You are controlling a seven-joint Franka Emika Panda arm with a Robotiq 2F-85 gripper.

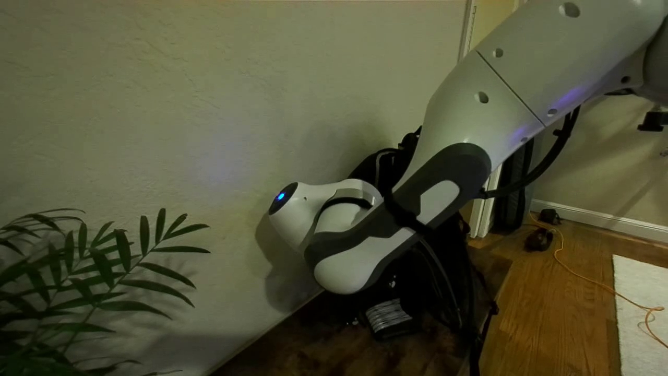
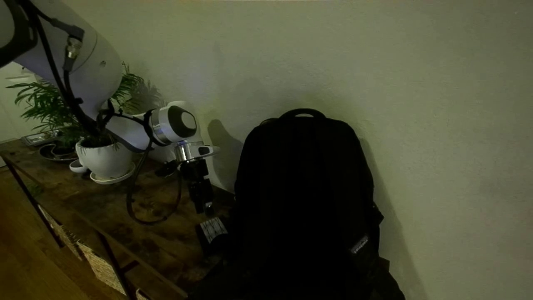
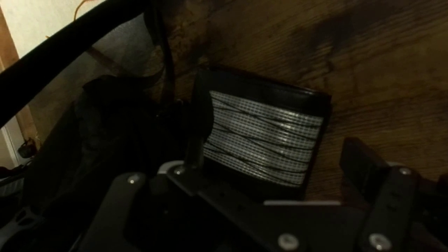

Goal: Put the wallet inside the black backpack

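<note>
On a dark brown, wood-grained counter lies a flat black rectangular wallet, its upper face bearing a silvery-grey, finely checked patch crossed by thin dark lines. Just beside it stands a tall black soft-fabric backpack, upright before a pale, lightly textured wall, with a loop handle on top and a small whitish label low on its side. The wallet is outside the backpack; whether the two touch is lost in the dark.

Over the wallet reaches a white-and-grey robot arm, with a blue light near its far end. Its black jointed fingers stand wide apart, pointing down, and the wallet shows between them in the wrist view; I cannot tell whether either one touches its edge. Across a corner of that view runs a broad black strap.

Farther along the counter, well apart from the wallet, a feathery green plant rises about a rounded white pot on a white saucer. Beyond the counter, an orange cord trails over a brown plank floor onto a pale rug.
</note>
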